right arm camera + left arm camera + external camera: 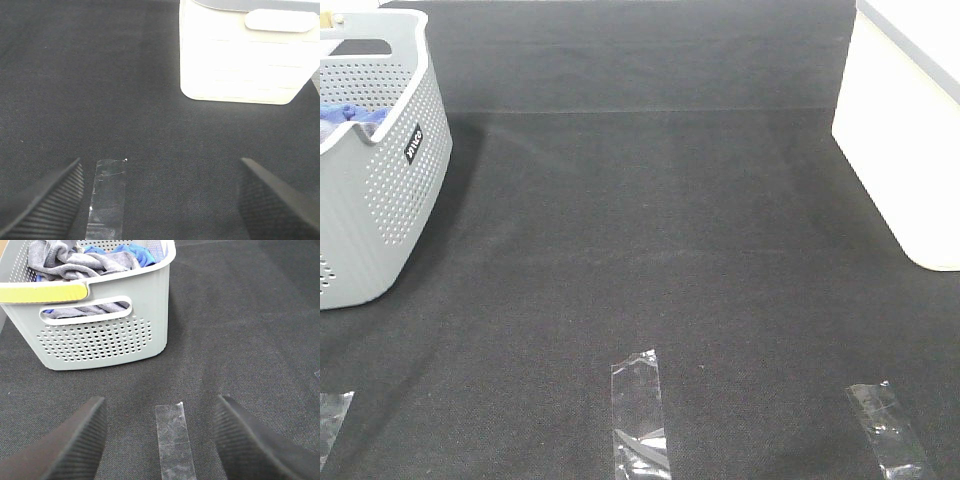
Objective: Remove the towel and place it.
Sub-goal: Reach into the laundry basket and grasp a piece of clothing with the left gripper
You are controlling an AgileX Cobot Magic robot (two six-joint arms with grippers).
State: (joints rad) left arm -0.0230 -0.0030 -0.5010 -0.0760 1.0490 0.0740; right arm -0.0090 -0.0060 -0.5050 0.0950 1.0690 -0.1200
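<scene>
Left claw (159,400) and right claw (161,161) are ribbed black.

Towel (75,262): grey-lavender, fuzzy microfibre, found bunched up in heap inside grey perforated basket (100,340). Not folded, just crumpled, soft folds piled to about rim level. One lower fold can be seen through handle slot in basket wall. Blue cloth (107,249) is pressed against its far side. Hem can't be made out. From high camera, towel is pretty much hidden by basket wall.

Grey-lavender towel (75,262) and blue cloth (120,250) in perforated grey basket (95,335); black mat (650,230).
</scene>
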